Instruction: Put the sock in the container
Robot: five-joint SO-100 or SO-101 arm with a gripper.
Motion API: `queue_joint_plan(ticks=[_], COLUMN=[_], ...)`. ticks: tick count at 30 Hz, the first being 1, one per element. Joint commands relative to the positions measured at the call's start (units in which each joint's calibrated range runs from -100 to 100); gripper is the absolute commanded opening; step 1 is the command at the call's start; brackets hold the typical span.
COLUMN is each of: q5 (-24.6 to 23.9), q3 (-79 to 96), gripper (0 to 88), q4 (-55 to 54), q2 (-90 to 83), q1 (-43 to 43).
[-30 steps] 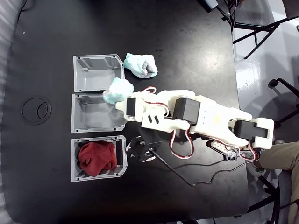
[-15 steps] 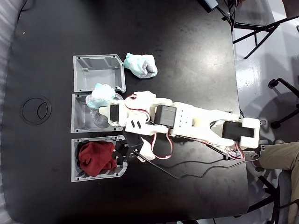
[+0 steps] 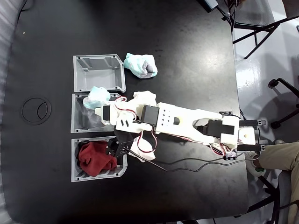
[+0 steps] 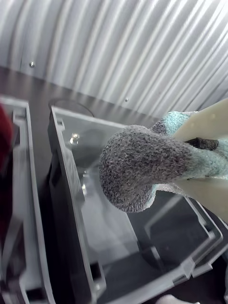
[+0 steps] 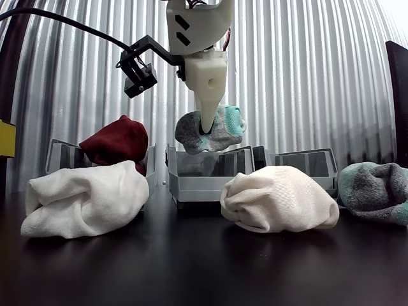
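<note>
While above the container (image 5: 210, 172), fingers (image 5: 207, 121) pinch the sock (image 5: 217, 131).

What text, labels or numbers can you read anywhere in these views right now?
None can be read.
The middle grey bin, the balled sock clamped in the gripper and the white arm carry no lettering.
The ring mark on the table is a plain outline, no characters.

I see a dark red cloth (image 3: 96, 157) bundled in the bottom bin (image 3: 75, 173) of the fixed view, an aqua sock (image 3: 140, 65) beside the top bin (image 3: 97, 61), and two white bundles (image 5: 86, 196) up front.
</note>
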Motion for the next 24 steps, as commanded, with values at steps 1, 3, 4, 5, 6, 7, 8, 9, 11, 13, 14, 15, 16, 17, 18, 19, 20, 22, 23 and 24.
queue_joint_plan(ticks=[1, 3, 4, 5, 6, 7, 8, 9, 11, 13, 14, 15, 16, 17, 18, 19, 20, 22, 23, 24], q5=[-0.2, -0.2, -0.2, -0.2, -0.2, -0.2, -0.2, -0.2, -0.2, -0.2, -0.2, -0.2, -0.2, -0.2, -0.3, -0.3, -0.3, -0.3, -0.3, -0.3], q3=[-5.5, -5.5, -5.5, -5.5, -5.5, -5.5, -5.5, -5.5, -5.5, -5.5, -5.5, -5.5, -5.5, -5.5, -5.5, -5.5, -5.5, -6.0, -6.2, -6.3], gripper=[2.1, 2.1, 2.1, 2.1, 2.1, 2.2, 2.2, 2.2, 4.0, 9.1, 12.6, 16.5, 20.7, 24.6, 28.5, 31.9, 35.0, 39.9, 41.6, 43.0], q4=[-0.5, -0.2, -0.2, -0.2, -0.2, -0.2, -0.2, -0.2, -0.1, 1.1, 2.2, 3.3, 4.6, 5.9, 7.1, 8.3, 9.6, 12.4, 13.8, 14.8], q2=[0.6, 0.9, 1.0, 1.1, 1.1, 1.1, 1.1, 1.1, 1.0, 0.9, 0.9, 0.9, 0.9, 0.9, 0.9, 0.9, 0.9, 0.8, 0.8, 0.8], q1=[0.3, 0.3, 0.3, 0.3, 0.3, 0.4, 0.4, 0.4, 0.4, 0.4, 0.4, 0.3, 0.3, 0.3, 0.3, 0.3, 0.3, 0.3, 0.4, 0.4])
